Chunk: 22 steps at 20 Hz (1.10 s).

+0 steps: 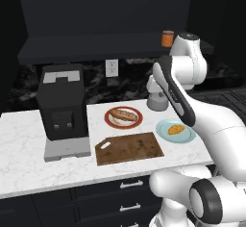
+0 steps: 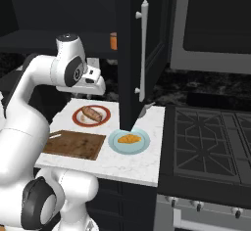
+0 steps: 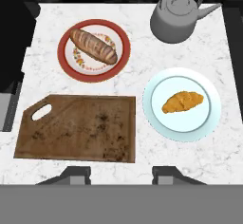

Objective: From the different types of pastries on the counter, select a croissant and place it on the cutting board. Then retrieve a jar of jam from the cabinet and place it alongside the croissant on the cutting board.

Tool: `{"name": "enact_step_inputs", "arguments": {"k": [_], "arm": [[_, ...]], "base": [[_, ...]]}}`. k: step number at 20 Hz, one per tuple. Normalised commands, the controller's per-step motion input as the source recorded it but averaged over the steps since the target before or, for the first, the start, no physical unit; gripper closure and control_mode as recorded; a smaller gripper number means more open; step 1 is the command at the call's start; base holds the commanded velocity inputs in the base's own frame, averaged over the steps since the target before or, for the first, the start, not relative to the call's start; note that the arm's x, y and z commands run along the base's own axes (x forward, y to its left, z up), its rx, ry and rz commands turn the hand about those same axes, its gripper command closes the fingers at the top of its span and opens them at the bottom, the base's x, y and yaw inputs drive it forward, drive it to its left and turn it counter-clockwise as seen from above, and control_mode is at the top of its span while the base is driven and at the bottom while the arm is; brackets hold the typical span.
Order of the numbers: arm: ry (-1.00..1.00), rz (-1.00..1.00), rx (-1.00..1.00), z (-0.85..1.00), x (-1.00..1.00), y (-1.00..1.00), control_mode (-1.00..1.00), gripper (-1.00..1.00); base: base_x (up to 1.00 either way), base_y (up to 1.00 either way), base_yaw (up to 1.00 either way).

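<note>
Hovering high over the counter (image 3: 118, 171), the gripper (image 3: 120, 173) had its fingers spread apart, holding nothing. The croissant (image 3: 182, 101) lay on the pale blue plate (image 3: 209, 118), just beside the bare cutting board (image 3: 78, 128). Up on the cabinet (image 1: 91, 45) shelf stood the jar of jam (image 1: 167, 38).

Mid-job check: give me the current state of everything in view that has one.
end effector: open, holding nothing, above the counter
croissant: on the pale blue plate
cutting board: bare
long bun: on the red-rimmed plate
jar of jam: upright on cabinet shelf
cabinet door: open
</note>
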Motion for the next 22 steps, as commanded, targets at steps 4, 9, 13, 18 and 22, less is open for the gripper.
{"name": "enact_step_inputs", "arguments": {"k": [4, 9, 13, 18, 22], "arm": [[0.00, 0.01, 0.00, 0.00, 0.00, -0.01, -1.00, -1.00], [0.00, -0.13, 0.00, -0.02, 0.00, -0.02, -1.00, -1.00], [0.11, -0.50, 0.01, -0.17, 0.00, -0.21, -1.00, -1.00], [0.30, -0.41, 0.08, -0.22, 0.16, -0.45, -1.00, -1.00], [0.01, -0.08, 0.04, -0.24, 0.16, -0.28, -1.00, -1.00]], "base": [[0.00, 0.00, 0.00], [0.00, 0.00, 0.00], [0.00, 0.00, 0.00], [0.00, 0.00, 0.00], [0.00, 0.00, 0.00]]}}
